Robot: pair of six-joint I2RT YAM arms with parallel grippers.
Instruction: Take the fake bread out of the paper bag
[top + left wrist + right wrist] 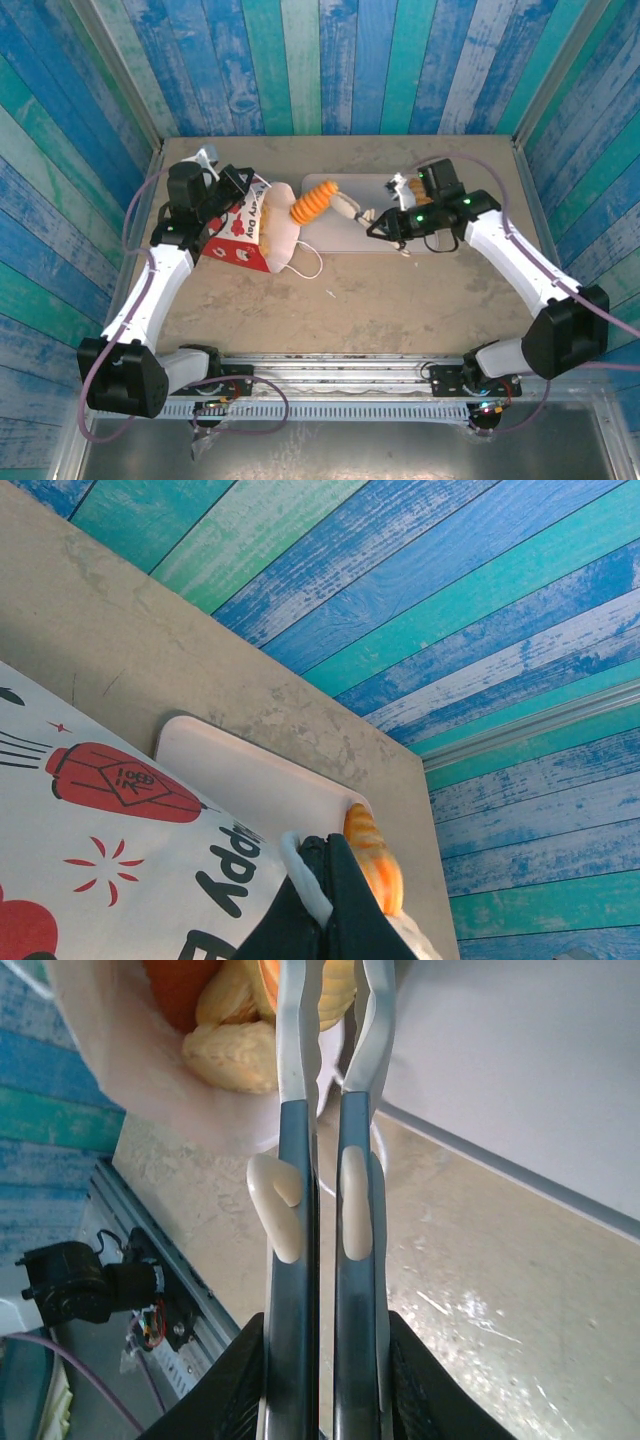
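Paper bag (240, 238): tipped, handle clamped by closed left gripper (240, 188). Croissant (315, 203): at bag mouth, pinched in tongs (350, 212) squeezed by right gripper (383, 226). Risk: croissant may be dropped if squeeze slackens.

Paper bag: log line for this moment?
left end effector: shut on paper bag | right end effector: shut on tongs | tongs: pinching croissant by bag mouth | more bread in bag
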